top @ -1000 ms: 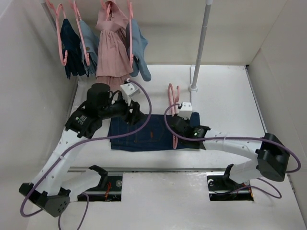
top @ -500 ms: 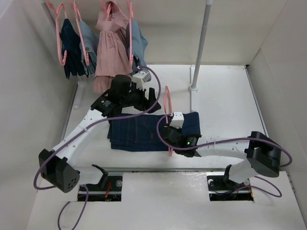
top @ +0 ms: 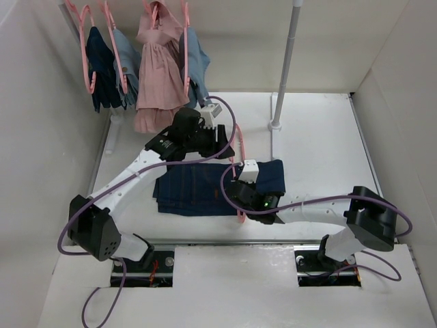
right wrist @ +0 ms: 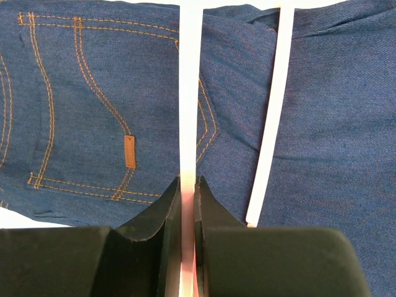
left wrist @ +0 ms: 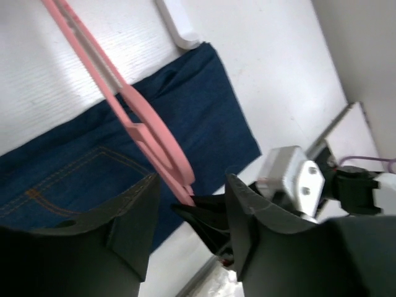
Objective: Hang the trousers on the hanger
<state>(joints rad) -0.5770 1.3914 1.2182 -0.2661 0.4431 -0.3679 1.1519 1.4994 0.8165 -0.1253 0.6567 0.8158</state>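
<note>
Right gripper (right wrist: 187,185) clenched on thin bar of hanger (right wrist: 187,93), held over trousers (top: 191,188) folded flat on table (top: 321,130). Left gripper (left wrist: 190,182) spread near hanger shoulder. Hanger judged light, stiff, slippery; denim heavy, limp, best gripped at folded edge.

This is a robotics lab test cell: plain white panels (top: 41,137) box in a white tabletop (top: 321,130), two robot arms (top: 130,176) trailing purple cables (top: 321,199) sit bolted at its near edge, and garments (top: 156,75) hang in the far-left corner.
</note>
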